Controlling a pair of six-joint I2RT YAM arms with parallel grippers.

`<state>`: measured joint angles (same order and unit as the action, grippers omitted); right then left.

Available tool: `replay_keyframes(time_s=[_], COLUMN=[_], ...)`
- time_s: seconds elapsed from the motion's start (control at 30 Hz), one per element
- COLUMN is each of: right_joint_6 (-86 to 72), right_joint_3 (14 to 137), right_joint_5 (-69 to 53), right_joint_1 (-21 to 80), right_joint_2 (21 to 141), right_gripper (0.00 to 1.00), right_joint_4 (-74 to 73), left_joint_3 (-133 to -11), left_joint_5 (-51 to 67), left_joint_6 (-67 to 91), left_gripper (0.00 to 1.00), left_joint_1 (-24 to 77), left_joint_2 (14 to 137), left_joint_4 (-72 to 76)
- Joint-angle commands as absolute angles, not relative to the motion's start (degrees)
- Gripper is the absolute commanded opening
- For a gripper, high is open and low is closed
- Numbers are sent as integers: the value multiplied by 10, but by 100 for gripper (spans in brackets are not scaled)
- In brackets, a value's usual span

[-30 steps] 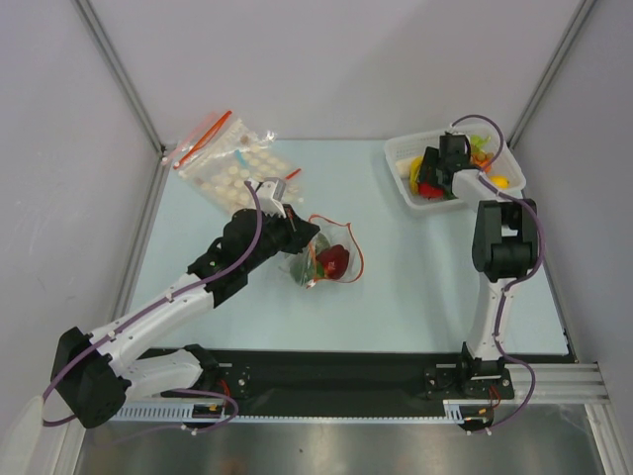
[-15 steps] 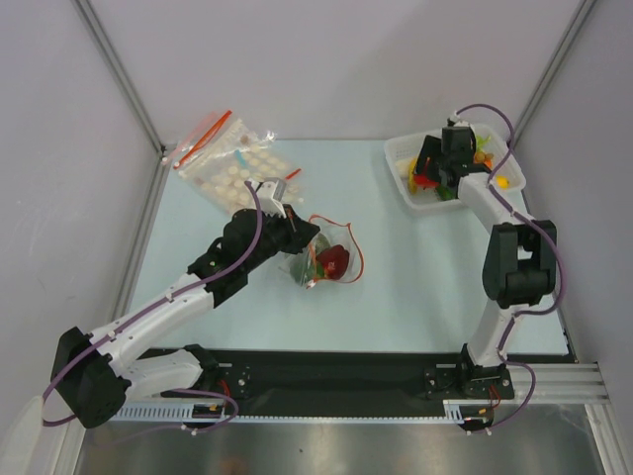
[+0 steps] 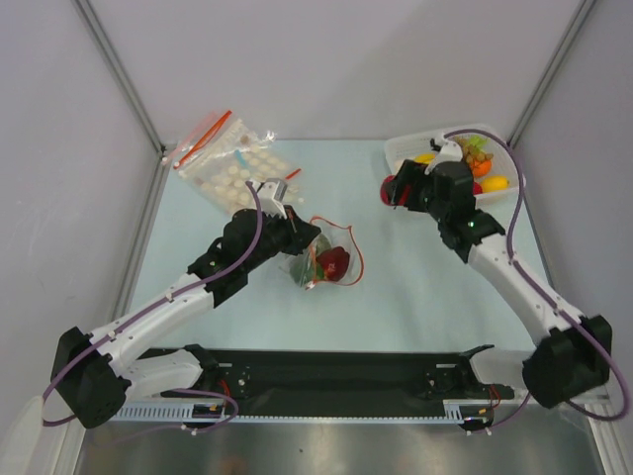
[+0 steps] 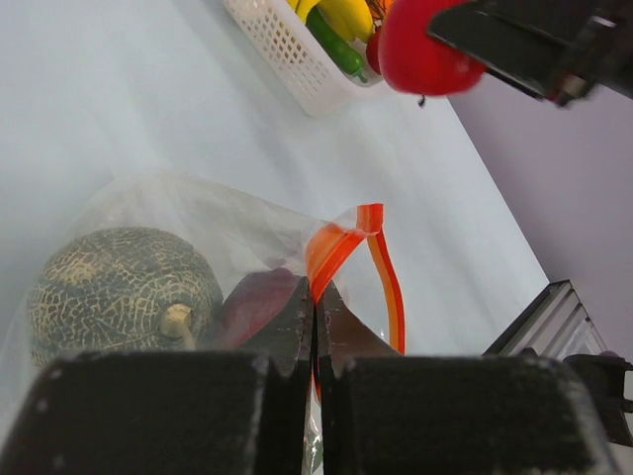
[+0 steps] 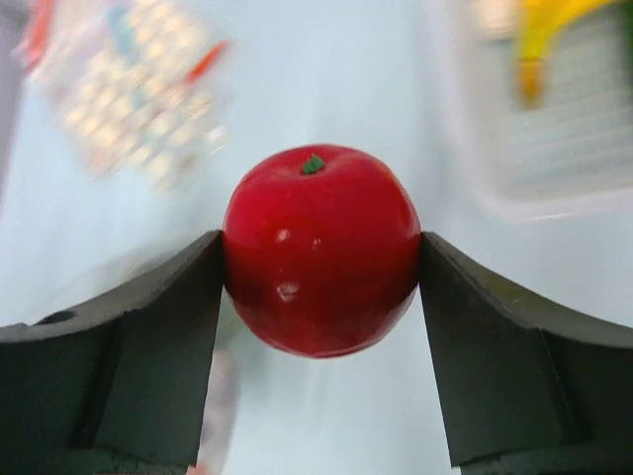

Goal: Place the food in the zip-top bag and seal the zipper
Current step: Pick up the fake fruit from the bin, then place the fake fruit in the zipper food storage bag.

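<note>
- The left fingers are pressed together, pinching the zipper at one edge of the zip-top bag. The bag lies mid-desk with its mouth open.
- Inside the bag, a rough grey-green ball and a dark red piece sit side by side.
- Further out, the right fingers pinch a shiny red round fruit from both sides, clear of the desk, just beside the white basket on the bag's side.
- The basket, far right, holds yellow bananas.
- Disc-patterned bags lie far left.
</note>
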<state>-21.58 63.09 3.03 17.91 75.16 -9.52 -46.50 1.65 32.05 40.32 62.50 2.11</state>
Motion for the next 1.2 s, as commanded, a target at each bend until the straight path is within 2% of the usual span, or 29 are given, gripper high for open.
replay_keyframes(time_s=[0.0, 0.17, 0.23, 0.33, 0.53, 0.67, 0.8, 1.17], right_joint_6=[-201, -152, -140, -101, -38, -47, -62, -76], right_joint_3=[602, 501, 464, 445, 453, 477, 472, 415], right_joint_5=[33, 42, 42, 27, 112, 185, 180, 196], right_joint_1=[265, 389, 415, 469, 574, 584, 567, 553], right_joint_2=[650, 531, 518, 526, 604, 657, 678, 643], right_gripper=[45, 45, 44, 44, 44, 43, 42, 40], right_joint_4=[-57, 22, 54, 83, 109, 104, 125, 222], left_joint_3=[-483, -483, -486, -490, -489, -486, -493, -499], left_joint_5=[18, 2, -13, -13, -12, 48, 93, 179], left_joint_6=[323, 324, 323, 323, 322, 342, 351, 382], left_gripper=[2, 2, 2, 2, 2, 2, 2, 2], left_joint_1=[399, 399, 399, 399, 400, 404, 424, 425], left_joint_2=[614, 605, 606, 601, 577, 569, 566, 570], left_joint_4=[23, 14, 9, 4, 4, 18, 25, 42])
